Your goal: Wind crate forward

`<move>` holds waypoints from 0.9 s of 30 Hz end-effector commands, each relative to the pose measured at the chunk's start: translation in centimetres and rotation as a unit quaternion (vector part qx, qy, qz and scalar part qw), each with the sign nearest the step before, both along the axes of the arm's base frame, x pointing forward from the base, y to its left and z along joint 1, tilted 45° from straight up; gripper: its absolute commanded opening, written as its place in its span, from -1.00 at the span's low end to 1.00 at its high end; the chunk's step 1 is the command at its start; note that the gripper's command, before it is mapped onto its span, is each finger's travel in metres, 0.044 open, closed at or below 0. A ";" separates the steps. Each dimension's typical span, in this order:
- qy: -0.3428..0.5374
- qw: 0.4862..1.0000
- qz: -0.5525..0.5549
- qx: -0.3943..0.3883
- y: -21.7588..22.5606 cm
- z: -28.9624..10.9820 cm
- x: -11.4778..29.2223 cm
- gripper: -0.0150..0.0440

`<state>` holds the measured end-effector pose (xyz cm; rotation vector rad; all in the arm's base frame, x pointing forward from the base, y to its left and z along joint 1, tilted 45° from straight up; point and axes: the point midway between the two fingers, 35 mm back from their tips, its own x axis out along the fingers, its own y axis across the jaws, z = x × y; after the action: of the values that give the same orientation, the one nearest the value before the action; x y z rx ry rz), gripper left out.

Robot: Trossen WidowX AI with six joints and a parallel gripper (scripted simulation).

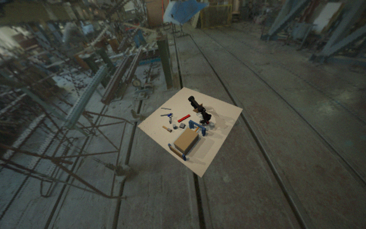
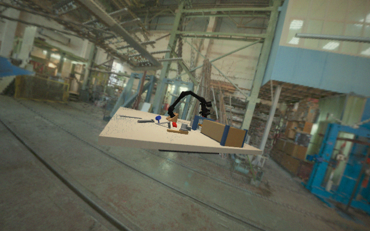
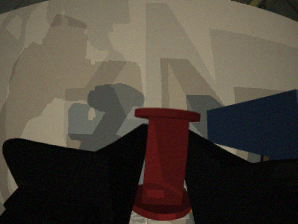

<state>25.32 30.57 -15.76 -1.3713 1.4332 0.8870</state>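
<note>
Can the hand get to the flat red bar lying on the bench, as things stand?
Probably not yet: the hand is shut on a red knob beside the blue frame. The red bar itself lies uncovered near the arm, so once the hand lets go, likely yes.

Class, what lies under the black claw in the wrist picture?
A dark red flanged handle is gripped in the black claw, above the beige bench top. The handle's lower end shows; any winch below is mostly hidden.

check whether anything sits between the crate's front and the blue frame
A small orange piece shows in the gap between the crate and the blue frame; whether it is the strap or a blocker, I cannot tell.
</note>
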 end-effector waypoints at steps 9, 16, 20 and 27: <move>0.014 1.000 0.000 0.001 0.7 -0.8 -2.5 -0.49; 0.014 1.000 0.000 0.001 0.9 -1.0 -3.4 -0.49; 0.014 1.000 0.000 0.001 1.0 -1.0 -4.0 -0.49; 0.015 1.000 0.000 0.001 1.1 -1.1 -5.0 -0.49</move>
<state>22.83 31.44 -16.48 -1.3602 1.4196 0.8677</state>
